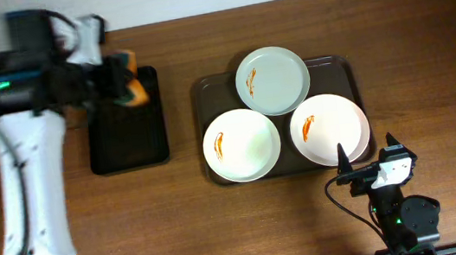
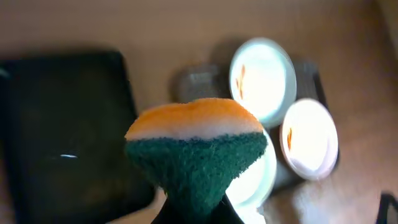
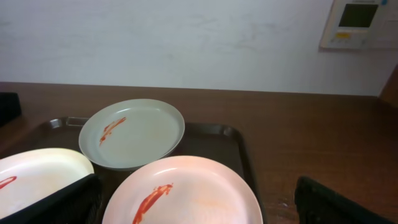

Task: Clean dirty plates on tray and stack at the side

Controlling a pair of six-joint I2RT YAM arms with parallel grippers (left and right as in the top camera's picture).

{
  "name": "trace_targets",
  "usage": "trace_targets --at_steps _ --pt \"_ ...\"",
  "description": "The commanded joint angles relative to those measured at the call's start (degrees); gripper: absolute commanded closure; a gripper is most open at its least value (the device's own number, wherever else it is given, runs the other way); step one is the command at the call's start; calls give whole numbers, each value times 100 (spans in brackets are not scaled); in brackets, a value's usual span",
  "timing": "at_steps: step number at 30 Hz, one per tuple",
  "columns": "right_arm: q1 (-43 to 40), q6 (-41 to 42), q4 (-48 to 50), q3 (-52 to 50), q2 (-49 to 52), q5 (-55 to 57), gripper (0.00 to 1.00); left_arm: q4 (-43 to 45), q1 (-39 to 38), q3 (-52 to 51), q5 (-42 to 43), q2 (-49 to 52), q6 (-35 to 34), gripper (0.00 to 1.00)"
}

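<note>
Gleaming round plates (image 1: 272, 80), fuzzy pinched sponge (image 2: 196, 152)

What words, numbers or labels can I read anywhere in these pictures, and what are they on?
No text here can be read.
On the wall panel: a greenish screen with small marks below it, too blurred to read.
On the plates, the tray and the sponge: no writing visible, only orange-red streaks on the plates.
</note>
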Motion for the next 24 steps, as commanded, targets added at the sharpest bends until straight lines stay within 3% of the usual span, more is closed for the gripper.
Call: trace_targets --at_steps 1,4,5,8,10,13,15,19,21,24 --pt "-31 181 212 -31 -33 -404 1 328 -787 -887 234 157 -201 100" --pt "-31 994 649 -31 -33 -2588 2 1069 -1270 -1716 234 164 -332 100" --pt "-31 1272 861 -31 -33 -3097 2 1552 -1414 -2151 238 164 -671 100" --pt "-33 2002 1731 46 -31 -3268 2 2634 -1781 -3104 236 168 -789 100" --pt "-44 1998 1497 461 50 -3257 2 3119 -1991 -3536 216 168 -837 100" --pt "-42 1187 146 1698 857 -3261 2 3602 -2308 -3891 149 247 -857 100" --pt "-42 -111 -1753 3445 2417 -3252 2 3762 -2610 -3945 -621 420 -1113 100" --pt "-31 -901 -5003 6671 5475 -2977 2 3853 -2743 -3945 -992 702 -1198 100" --pt "-31 -855 -5904 7921 6859 -3178 2 3866 -2743 -3945 -1084 817 -1200 100" --pt "-31 -857 -6124 8325 8177 -4378 2 3866 -2743 -3945 -1095 909 -1200 100"
